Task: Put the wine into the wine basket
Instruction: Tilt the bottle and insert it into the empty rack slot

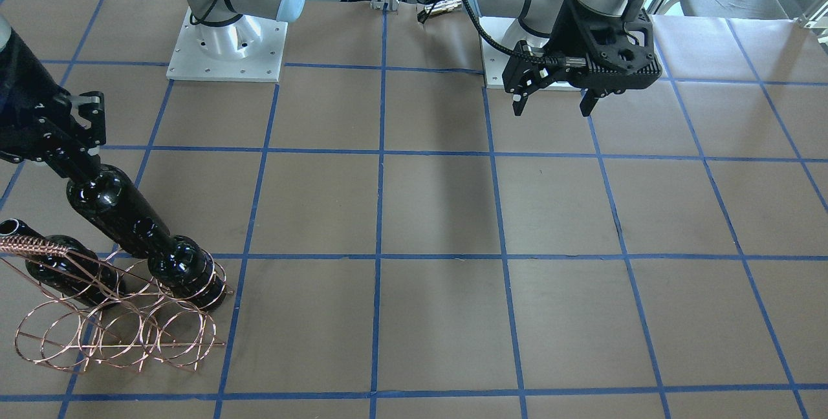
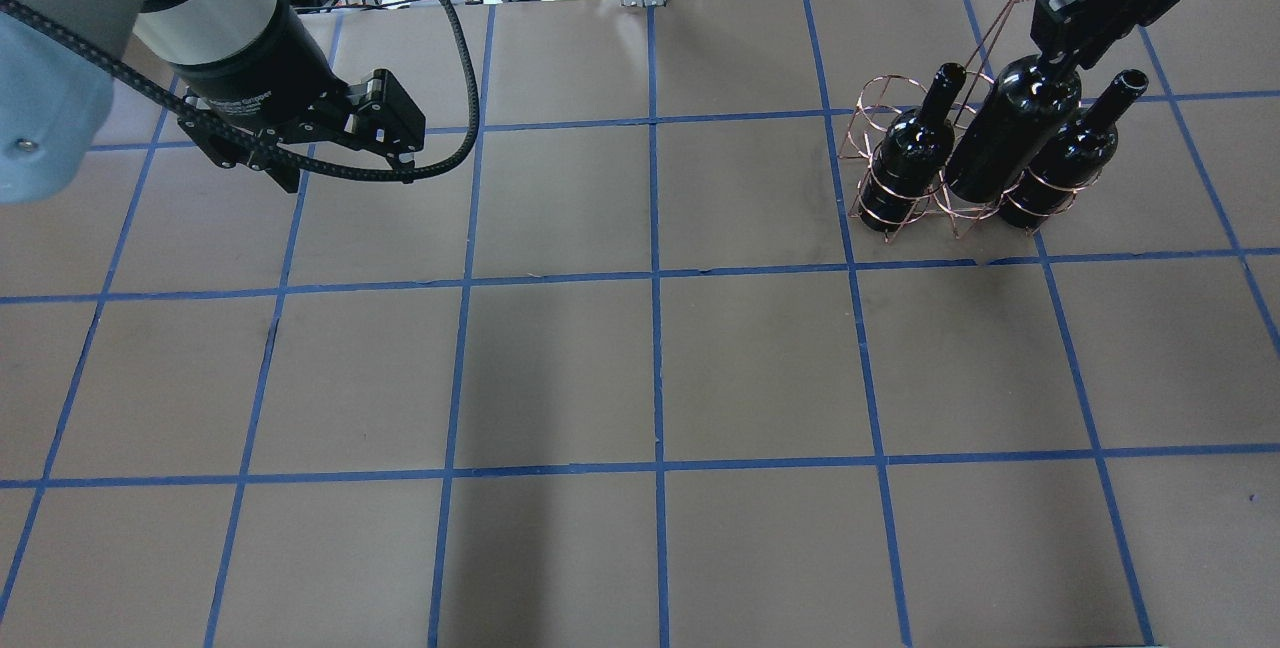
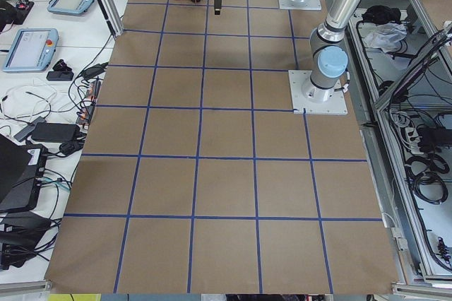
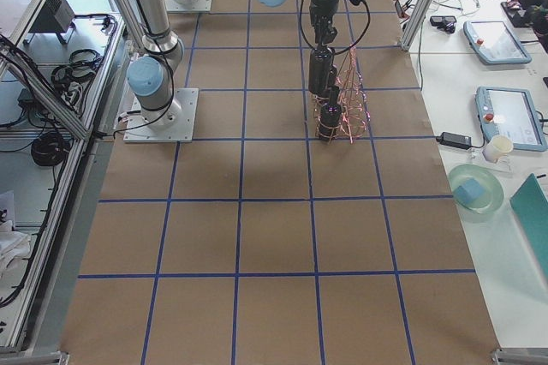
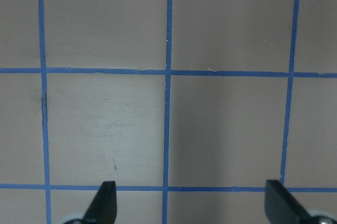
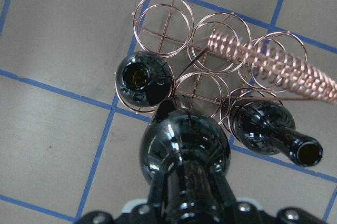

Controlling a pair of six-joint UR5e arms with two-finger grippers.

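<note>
My right gripper [image 2: 1062, 26] is shut on the neck of a glossy black wine bottle [image 2: 1010, 128] and holds it upright over the copper wire wine basket [image 2: 880, 103]. The held bottle [image 6: 184, 150] hangs between two look-alike bottles [image 6: 142, 79] [image 6: 263, 129] that stand in the basket's near loops, and its base is at the top of the middle loop. I cannot tell if the base is inside the loop. The basket's coiled handle [image 6: 274, 61] runs beside it. My left gripper [image 5: 192, 203] is open and empty, high over bare table [image 1: 556, 99].
The basket [image 1: 116, 315] stands near the table's far edge on my right side. The two arm bases [image 1: 226, 44] sit at my edge of the table. A side bench holds tablets and a teal bowl [image 4: 475, 189].
</note>
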